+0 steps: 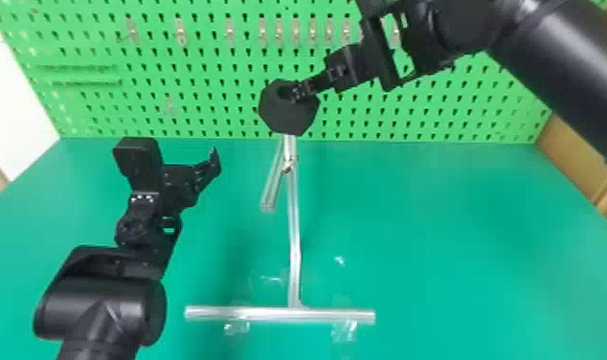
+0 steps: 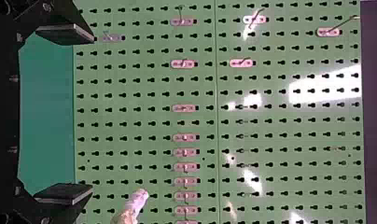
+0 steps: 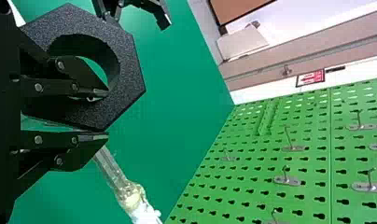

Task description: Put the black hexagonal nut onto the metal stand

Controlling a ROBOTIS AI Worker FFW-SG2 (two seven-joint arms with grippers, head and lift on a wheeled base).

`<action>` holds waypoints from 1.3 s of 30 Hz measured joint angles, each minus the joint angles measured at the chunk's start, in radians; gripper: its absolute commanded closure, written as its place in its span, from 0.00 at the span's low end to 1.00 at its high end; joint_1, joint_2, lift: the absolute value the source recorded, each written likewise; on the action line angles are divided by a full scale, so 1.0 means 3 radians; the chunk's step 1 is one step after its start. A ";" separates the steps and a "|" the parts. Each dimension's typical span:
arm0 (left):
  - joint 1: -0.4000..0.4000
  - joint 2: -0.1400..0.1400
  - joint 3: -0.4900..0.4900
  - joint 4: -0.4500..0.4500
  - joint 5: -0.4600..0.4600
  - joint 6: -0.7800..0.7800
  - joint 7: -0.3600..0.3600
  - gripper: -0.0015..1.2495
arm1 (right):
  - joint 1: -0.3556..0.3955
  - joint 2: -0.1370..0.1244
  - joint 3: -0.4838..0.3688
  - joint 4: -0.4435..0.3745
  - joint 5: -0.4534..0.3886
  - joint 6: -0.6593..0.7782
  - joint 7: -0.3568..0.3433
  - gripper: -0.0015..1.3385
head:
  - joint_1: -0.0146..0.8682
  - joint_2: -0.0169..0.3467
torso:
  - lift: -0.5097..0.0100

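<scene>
In the head view, my right gripper (image 1: 303,91) is at the black hexagonal nut (image 1: 288,117), over the top of the metal stand (image 1: 294,210). The right wrist view has the nut (image 3: 130,70) with its wall between the two fingers of my right gripper (image 3: 107,113), one finger inside the hole. Behind them runs a bar of the stand (image 3: 113,170); whether nut and bar touch, I cannot tell. My left gripper (image 1: 187,151) is left of the stand, fingers wide apart and empty. In the left wrist view, that gripper (image 2: 91,114) faces the pegboard, near a tip of the stand (image 2: 139,198).
Behind the green table (image 1: 412,239) stands a green pegboard (image 1: 211,95) with small metal hooks. The stand's crossbar (image 1: 269,314) lies at the near side of the table. Cardboard (image 1: 575,158) is at the right edge.
</scene>
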 measured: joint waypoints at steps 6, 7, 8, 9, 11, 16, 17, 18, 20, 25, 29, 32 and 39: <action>0.0000 0.0000 0.0002 -0.0001 0.0000 0.0000 0.0000 0.13 | 0.0002 -0.0009 0.0025 0.0009 0.0019 -0.0022 0.0037 0.81 | 0.80 0.27 | 0.98; 0.0000 0.0000 0.0002 -0.0001 0.0000 0.0000 0.0000 0.13 | 0.0002 -0.0009 0.0025 0.0010 0.0023 -0.0023 0.0041 0.80 | 0.80 0.27 | 0.98; 0.0000 0.0000 0.0002 -0.0001 0.0000 0.0000 0.0000 0.13 | 0.0001 -0.0009 0.0023 0.0011 0.0027 -0.0025 0.0044 0.75 | 0.80 0.27 | 0.98; 0.0000 0.0000 0.0002 -0.0001 0.0000 0.0000 0.0000 0.13 | 0.0001 -0.0010 0.0021 0.0012 0.0028 -0.0027 0.0047 0.70 | 0.80 0.27 | 0.98; 0.0000 0.0000 0.0002 -0.0001 0.0000 0.0000 0.0000 0.13 | 0.0000 -0.0010 0.0014 0.0013 0.0030 -0.0030 0.0049 0.63 | 0.80 0.27 | 0.98; 0.0000 0.0000 0.0002 -0.0001 0.0000 0.0000 0.0000 0.13 | -0.0001 -0.0014 0.0003 0.0014 0.0027 -0.0040 0.0060 0.53 | 0.80 0.27 | 0.98; 0.0000 0.0000 0.0002 -0.0001 0.0000 0.0000 0.0000 0.13 | -0.0001 -0.0015 0.0001 0.0014 0.0025 -0.0044 0.0062 0.52 | 0.80 0.27 | 0.98; 0.0000 0.0000 0.0002 -0.0001 0.0000 0.0000 0.0000 0.13 | -0.0001 -0.0015 0.0000 0.0015 0.0022 -0.0047 0.0064 0.51 | 0.80 0.27 | 0.98; 0.0000 0.0000 0.0002 -0.0001 0.0000 0.0000 0.0000 0.13 | -0.0001 -0.0015 -0.0002 0.0018 0.0015 -0.0054 0.0068 0.42 | 0.80 0.27 | 0.98; 0.0000 0.0000 0.0002 -0.0001 0.0000 0.0000 0.0000 0.13 | 0.0004 -0.0015 -0.0002 0.0024 0.0005 -0.0062 0.0076 0.19 | 0.80 0.27 | 0.98; 0.0000 0.0000 0.0002 -0.0001 0.0000 0.0000 0.0000 0.13 | 0.0011 -0.0015 0.0002 0.0029 -0.0010 -0.0076 0.0080 0.01 | 0.80 0.27 | 0.98; 0.0000 0.0000 0.0002 -0.0002 0.0000 0.0000 0.0000 0.13 | 0.0012 -0.0015 0.0005 0.0036 -0.0022 -0.0084 0.0080 0.01 | 0.80 0.27 | 0.98; 0.0000 0.0000 0.0002 -0.0002 0.0000 0.0000 0.0000 0.13 | 0.0017 -0.0015 0.0013 0.0061 -0.0044 -0.0125 0.0129 0.00 | 0.80 0.27 | 0.98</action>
